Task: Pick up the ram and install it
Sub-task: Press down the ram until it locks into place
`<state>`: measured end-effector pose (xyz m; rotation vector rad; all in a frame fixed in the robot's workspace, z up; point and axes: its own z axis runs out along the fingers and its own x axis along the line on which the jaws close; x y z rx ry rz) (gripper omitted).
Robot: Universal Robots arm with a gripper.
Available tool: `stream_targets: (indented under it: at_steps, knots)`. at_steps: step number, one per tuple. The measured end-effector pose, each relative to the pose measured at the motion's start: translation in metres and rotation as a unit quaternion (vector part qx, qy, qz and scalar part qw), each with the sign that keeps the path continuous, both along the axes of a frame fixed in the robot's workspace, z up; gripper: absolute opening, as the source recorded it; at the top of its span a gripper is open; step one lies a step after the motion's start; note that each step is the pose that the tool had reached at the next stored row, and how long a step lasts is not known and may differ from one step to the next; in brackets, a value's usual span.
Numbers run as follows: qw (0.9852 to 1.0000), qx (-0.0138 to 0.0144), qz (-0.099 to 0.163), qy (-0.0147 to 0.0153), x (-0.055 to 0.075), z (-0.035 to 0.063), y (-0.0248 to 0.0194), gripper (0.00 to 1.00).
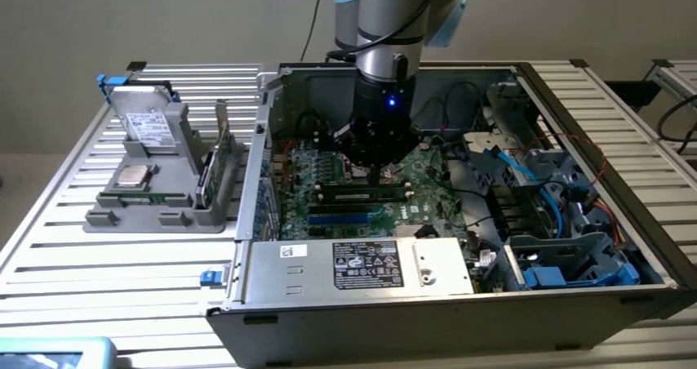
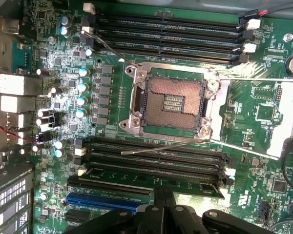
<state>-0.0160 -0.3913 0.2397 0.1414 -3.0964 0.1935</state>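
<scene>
The ram (image 1: 365, 195) is a long dark-green stick lying level in a memory slot just in front of the CPU socket (image 2: 171, 100), with its white sticker facing the case opening. In the wrist view I see the ram (image 2: 136, 175) edge-on as a thin green strip in the outermost slot of the nearer bank. My gripper (image 1: 381, 171) hangs straight down inside the open computer case, directly over the middle of the stick. Its fingers (image 2: 158, 207) are shut together, tips right at the ram's top edge. Whether they touch it I cannot tell.
A black slot (image 2: 110, 187) and a blue slot (image 2: 105, 200) lie beside the ram. Cables and a drive cage (image 1: 566, 259) crowd the case toward the exterior view's right. The power supply (image 1: 360, 264) spans the front. A grey fixture (image 1: 163, 185) with parts stands outside on the exterior view's left.
</scene>
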Motion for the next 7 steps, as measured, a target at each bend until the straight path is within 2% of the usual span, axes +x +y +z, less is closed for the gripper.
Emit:
stream_targets:
  at_steps: [7]
  knots:
    - [1.0000,-0.0002,-0.005,-0.0002,0.0000,0.0000,0.0000,0.11]
